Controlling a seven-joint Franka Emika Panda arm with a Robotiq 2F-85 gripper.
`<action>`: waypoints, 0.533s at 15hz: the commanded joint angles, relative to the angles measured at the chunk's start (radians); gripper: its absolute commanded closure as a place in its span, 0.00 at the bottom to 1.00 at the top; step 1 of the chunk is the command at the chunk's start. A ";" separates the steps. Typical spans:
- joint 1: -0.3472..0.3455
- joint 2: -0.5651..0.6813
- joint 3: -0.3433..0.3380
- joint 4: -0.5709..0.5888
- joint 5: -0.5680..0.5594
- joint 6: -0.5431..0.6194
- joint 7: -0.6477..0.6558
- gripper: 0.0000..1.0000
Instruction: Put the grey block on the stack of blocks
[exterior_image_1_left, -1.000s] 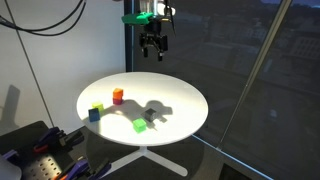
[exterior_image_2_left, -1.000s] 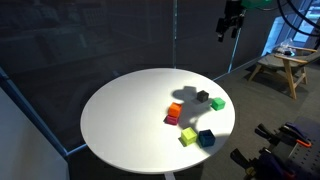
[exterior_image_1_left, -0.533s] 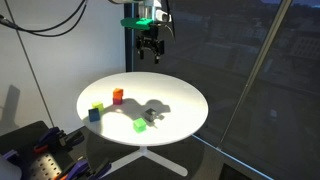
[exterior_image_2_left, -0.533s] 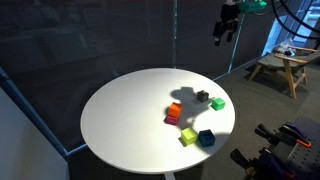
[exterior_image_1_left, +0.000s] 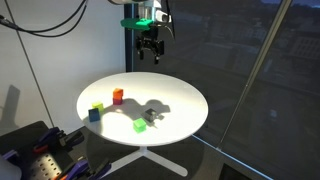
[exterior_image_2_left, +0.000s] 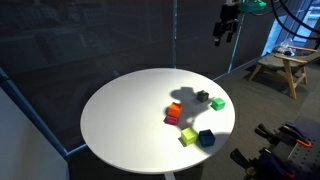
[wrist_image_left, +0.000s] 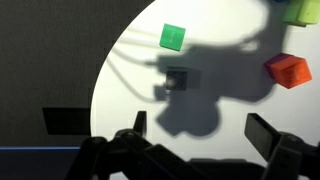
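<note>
Change: gripper (exterior_image_1_left: 150, 55) hangs lower above the table (exterior_image_1_left: 175, 95) than a second ago, with no shift over the last half second; the cubes lie where they lay.
Fingers: spread wide and holding nothing; in the wrist view the fingertips (wrist_image_left: 265, 133) stand at the bottom of the picture with only air between them.
Grey block: the grey block (exterior_image_2_left: 203, 97) rests flat on the table near its edge, just beside the green cube (exterior_image_2_left: 217, 103), which lies nearer the rim.
Block and fingers: well apart, the block far beneath; in the wrist view it sits in the gripper's shadow, in line with the gap between the fingers.
Stack: the stack of blocks (exterior_image_2_left: 174, 113), orange over red, stands further in from the edge, near the grey block but apart from it.
Others: a yellow-green cube (exterior_image_2_left: 188, 136) and a blue cube (exterior_image_2_left: 206, 138) lie just beside each other by the table's edge.
</note>
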 joint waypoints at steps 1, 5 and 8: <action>-0.002 0.000 0.002 0.002 0.000 -0.003 0.000 0.00; -0.002 0.000 0.002 0.002 0.000 -0.003 0.000 0.00; -0.001 0.010 0.004 0.001 0.004 0.008 -0.005 0.00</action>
